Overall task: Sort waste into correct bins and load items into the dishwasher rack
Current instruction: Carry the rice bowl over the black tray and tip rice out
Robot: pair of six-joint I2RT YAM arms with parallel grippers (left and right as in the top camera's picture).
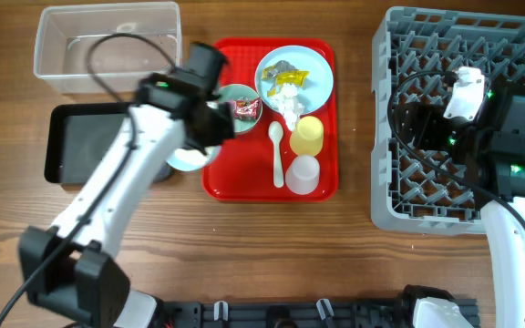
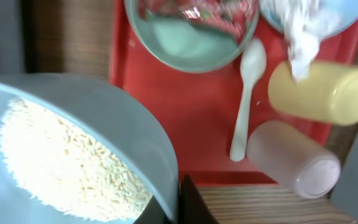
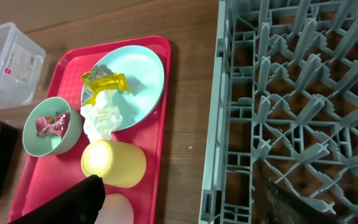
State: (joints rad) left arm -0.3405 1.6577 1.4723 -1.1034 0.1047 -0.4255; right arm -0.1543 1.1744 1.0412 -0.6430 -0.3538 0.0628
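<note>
Left wrist: rice bowl (image 2: 126, 127) before red tray (image 2: 197, 118)

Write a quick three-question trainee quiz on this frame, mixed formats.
1. True or false: the yellow cup lies on its side on the tray.
2. What lies in the green bowl? A) a fork B) red wrappers C) a lemon
3. Fill in: the left tool grips a blue bowl holding ____.

Key: 1 false, it stands on its end. 2 B. 3 rice.
</note>
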